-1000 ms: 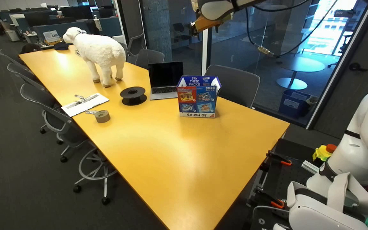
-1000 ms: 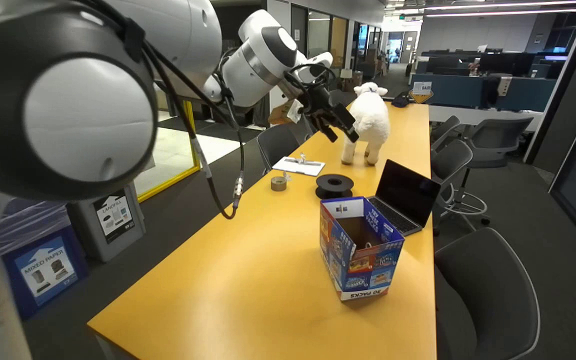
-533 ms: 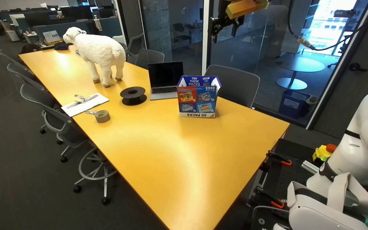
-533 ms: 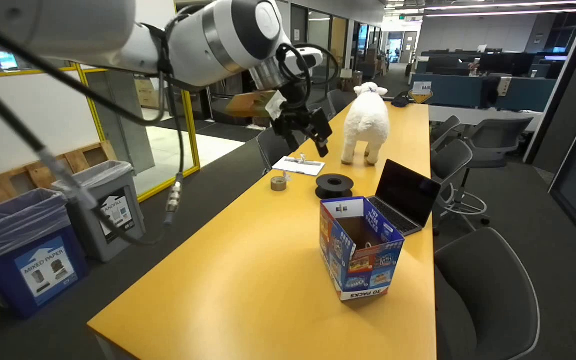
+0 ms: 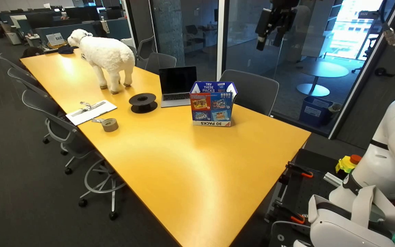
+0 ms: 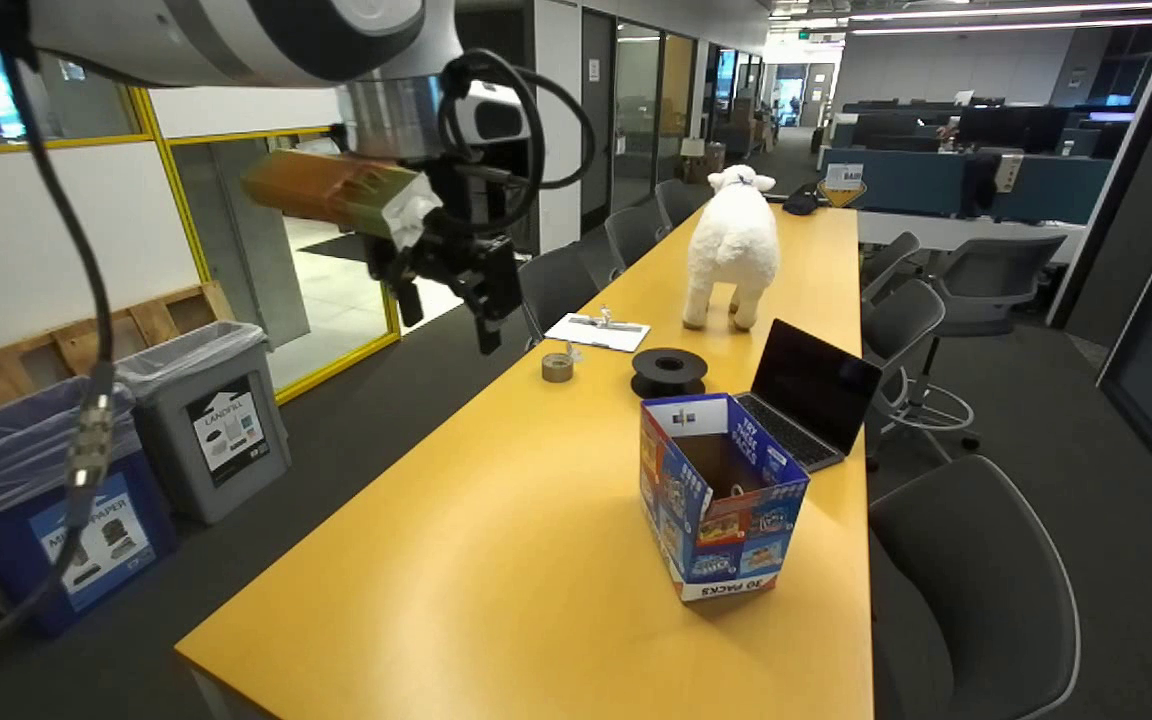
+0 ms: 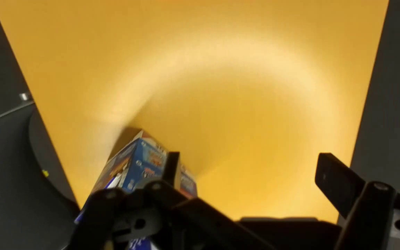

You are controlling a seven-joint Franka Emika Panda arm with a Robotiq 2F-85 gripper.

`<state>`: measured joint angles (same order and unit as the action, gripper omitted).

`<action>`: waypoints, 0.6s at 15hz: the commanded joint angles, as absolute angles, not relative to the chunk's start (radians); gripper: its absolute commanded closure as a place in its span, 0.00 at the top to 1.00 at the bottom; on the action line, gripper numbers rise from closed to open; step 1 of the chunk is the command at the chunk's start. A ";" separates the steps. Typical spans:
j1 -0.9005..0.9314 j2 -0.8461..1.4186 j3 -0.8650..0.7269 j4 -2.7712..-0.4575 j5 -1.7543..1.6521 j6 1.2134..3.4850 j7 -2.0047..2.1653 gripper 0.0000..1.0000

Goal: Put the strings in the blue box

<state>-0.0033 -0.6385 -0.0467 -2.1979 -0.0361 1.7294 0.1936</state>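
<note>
In an exterior view, right of the pincer (image 6: 450, 320) are a clipboard (image 6: 591, 338), tape roll (image 6: 557, 369), black spool (image 6: 669, 384), open laptop (image 6: 816, 385) — and a standing white plush sheep (image 6: 733, 250). Lower, to the pincer's left — a grey bin (image 6: 208, 378), a blue bin (image 6: 158, 535).

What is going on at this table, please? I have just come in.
A robot arm holds its gripper raised over the table, the jaws open with nothing between them. The blue box stands on the table near the laptop, its top open. Inside it a bit of white shows, probably the strings, so they seem to be in already; most of the inside is hidden.
</note>
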 commanded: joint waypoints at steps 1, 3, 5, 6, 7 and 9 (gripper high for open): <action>0.038 -0.735 -0.009 -2.282 0.046 1.612 0.104 1.00; 0.050 -0.758 0.025 -2.302 0.051 1.536 0.094 1.00; 0.058 -0.777 0.050 -2.315 0.039 1.485 0.091 1.00; 0.061 -0.786 0.057 -2.320 0.037 1.466 0.087 1.00; 0.064 -0.796 0.063 -2.324 0.034 1.452 0.083 1.00; 0.066 -0.807 0.068 -2.326 0.031 1.425 0.074 1.00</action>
<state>0.0640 -0.7679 0.0609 -2.3169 0.0284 1.4619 0.1052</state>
